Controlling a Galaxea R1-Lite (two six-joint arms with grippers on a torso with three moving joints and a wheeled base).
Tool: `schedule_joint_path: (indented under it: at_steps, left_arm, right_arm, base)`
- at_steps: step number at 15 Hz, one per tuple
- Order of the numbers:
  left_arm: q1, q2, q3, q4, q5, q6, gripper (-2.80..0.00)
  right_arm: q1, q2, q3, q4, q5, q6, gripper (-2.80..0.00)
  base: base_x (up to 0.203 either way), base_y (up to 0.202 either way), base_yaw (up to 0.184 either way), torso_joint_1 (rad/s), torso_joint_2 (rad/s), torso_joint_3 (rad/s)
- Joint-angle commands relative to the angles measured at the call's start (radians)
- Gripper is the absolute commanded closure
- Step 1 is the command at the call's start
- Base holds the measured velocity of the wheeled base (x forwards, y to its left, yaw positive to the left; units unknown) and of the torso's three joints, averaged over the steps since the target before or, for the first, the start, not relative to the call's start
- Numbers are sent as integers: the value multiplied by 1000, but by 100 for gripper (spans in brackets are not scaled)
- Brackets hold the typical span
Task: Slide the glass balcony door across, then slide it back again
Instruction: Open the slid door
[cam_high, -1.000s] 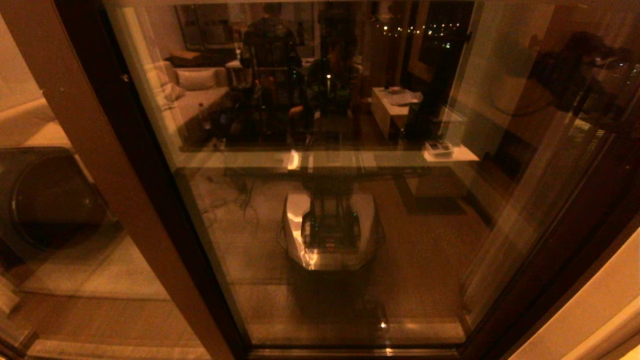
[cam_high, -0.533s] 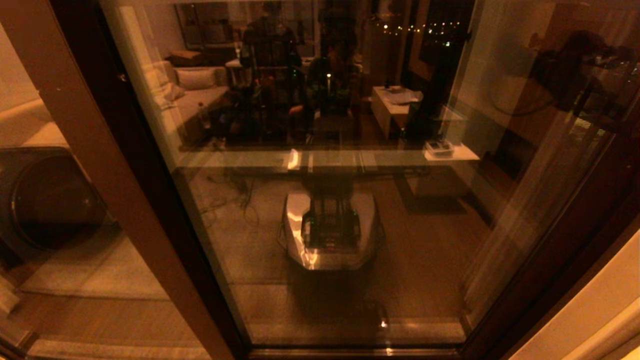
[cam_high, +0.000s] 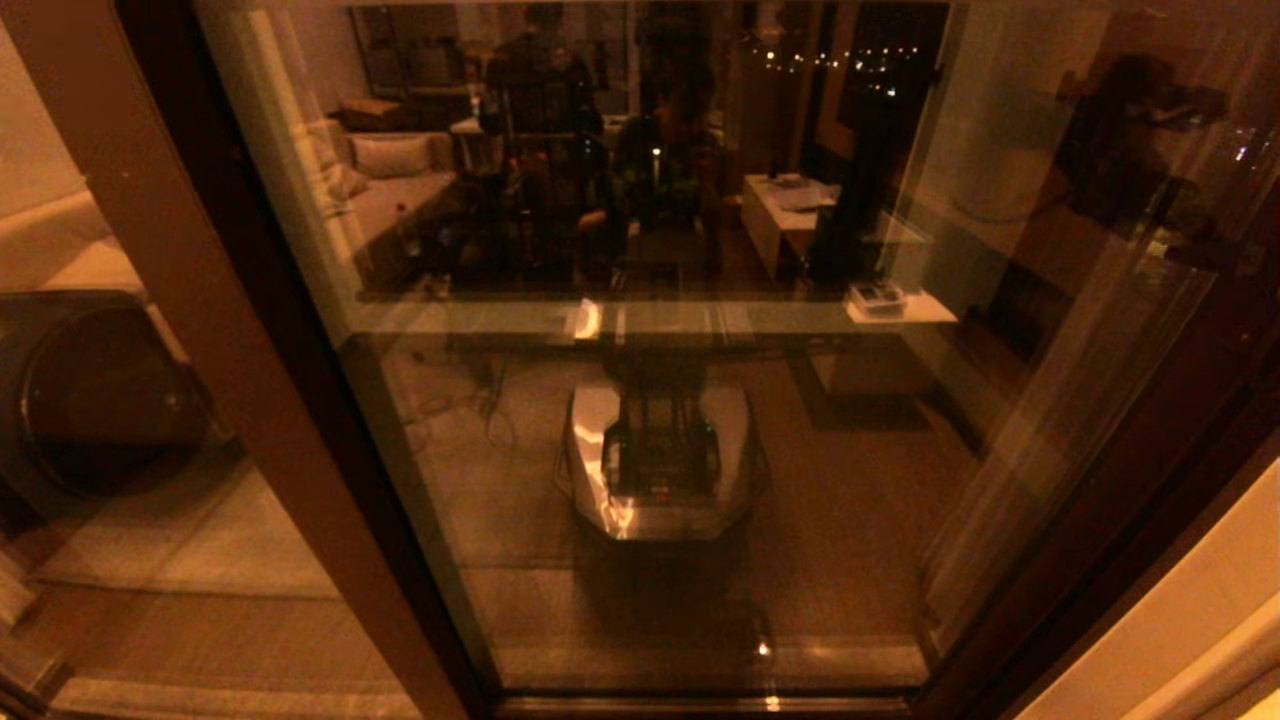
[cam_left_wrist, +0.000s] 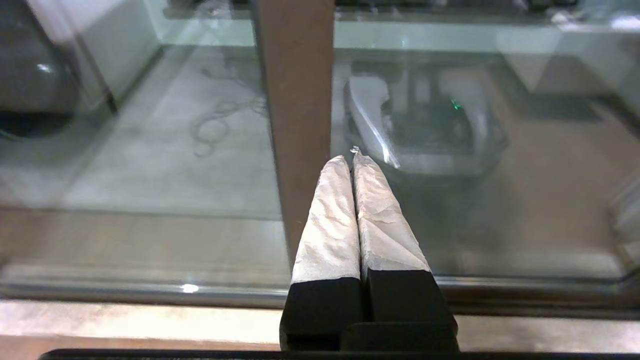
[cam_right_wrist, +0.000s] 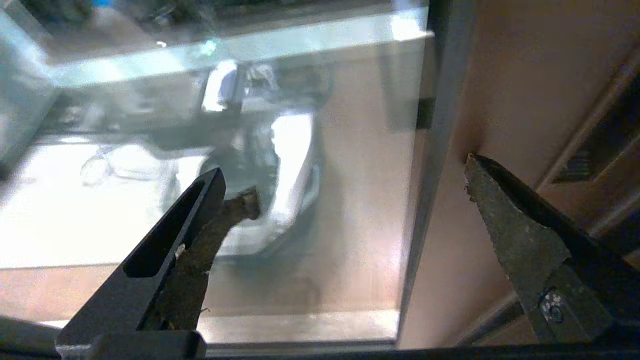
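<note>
The glass balcony door (cam_high: 660, 400) is seen filling the centre, framed from 9 to 3 o'clock. The right gripper (cam_right_wrist: 350, 185), fingers apart, is held near its stile. The left gripper (cam_left_wrist: 351, 159) is pressed together, parked low.

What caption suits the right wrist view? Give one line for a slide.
Right gripper, fingers spread wide, faces the glass balcony door near its dark vertical frame edge.

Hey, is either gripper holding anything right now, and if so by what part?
Nothing is held. The right gripper is open by the glass balcony door, with nothing between its fingers; the left gripper is shut and empty.
</note>
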Motion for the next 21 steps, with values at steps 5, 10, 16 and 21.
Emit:
schedule_joint_path:
  at_steps: [5, 10, 16, 21]
  left_arm:
    - [-2, -2, 0, 0, -1, 0, 0]
    - [-2, -2, 0, 0, -2, 0, 0]
    - [-2, -2, 0, 0, -1, 0, 0]
    - [-2, -2, 0, 0, -1, 0, 0]
  right_arm:
    - [4, -43, 25, -9, -22, -8, -280]
    - [-36, -59, 16, -7, -116, -78, -280]
    - [-38, -36, 8, -4, -143, -98, -280]
    - [-42, 41, -38, -6, -134, -88, -280]
  base:
    - [0, 0, 0, 0, 0, 0]
    - [0, 0, 0, 0, 0, 0]
    - [0, 0, 0, 0, 0, 0]
    - [0, 0, 0, 0, 0, 0]
